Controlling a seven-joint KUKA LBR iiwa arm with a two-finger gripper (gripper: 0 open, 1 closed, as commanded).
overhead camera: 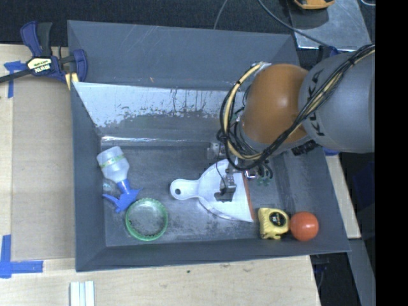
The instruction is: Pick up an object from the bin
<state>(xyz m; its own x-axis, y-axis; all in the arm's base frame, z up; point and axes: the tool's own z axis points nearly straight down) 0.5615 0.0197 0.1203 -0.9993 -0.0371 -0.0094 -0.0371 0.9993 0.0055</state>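
Note:
My gripper [225, 188] hangs low in the bin's right half, right above a white flat scoop-shaped thing [191, 187]. The scoop's round handle end points left, and its wide part runs under the gripper toward the front right. Whether the gripper touches it I cannot tell. A yellow tape measure [273, 223] lies at the front right, and an orange ball [305, 226] rests against its right side.
At the left lie a clear small bottle [112, 162], a blue plastic piece [121, 198] and a green-rimmed clear round lid [146, 219]. The arm's orange dome and cables hide the bin floor at the right rear.

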